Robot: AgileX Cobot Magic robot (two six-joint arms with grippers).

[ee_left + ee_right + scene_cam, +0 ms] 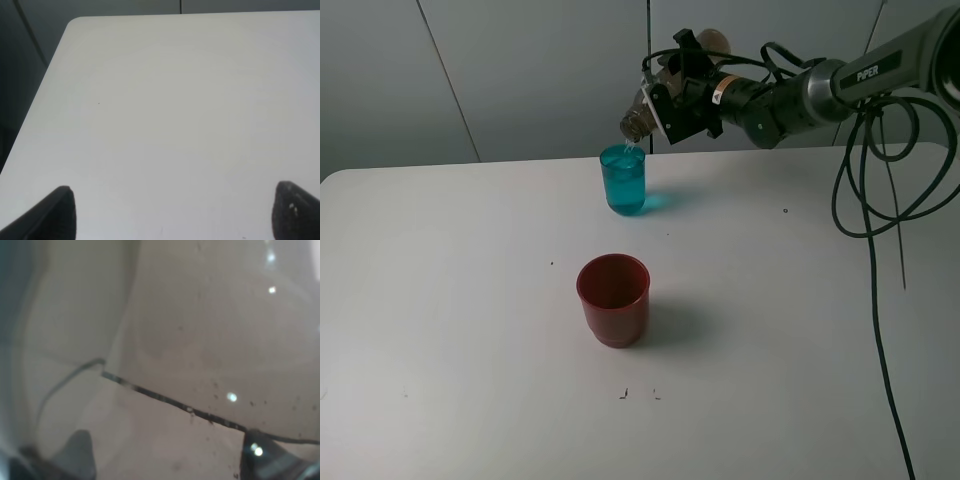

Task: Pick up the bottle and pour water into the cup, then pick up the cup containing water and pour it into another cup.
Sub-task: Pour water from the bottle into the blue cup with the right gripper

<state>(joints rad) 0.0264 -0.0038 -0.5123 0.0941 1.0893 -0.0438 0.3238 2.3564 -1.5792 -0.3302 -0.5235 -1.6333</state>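
Observation:
My right gripper (672,100) is shut on the smoky grey-brown bottle (642,116) and holds it tipped over, neck down, just above the teal-blue cup (623,180). A thin stream runs from the neck into that cup, which stands upright at the back of the table and holds water. The dark red cup (613,299) stands upright and alone nearer the front, in the middle. The right wrist view is filled by the see-through bottle wall (200,340) with a water line across it. My left gripper (172,212) is open over bare table, out of the high view.
The white table (440,300) has its back edge just behind the teal cup and a rounded left corner (75,22). Black cables (880,180) hang from the right arm over the table's right side.

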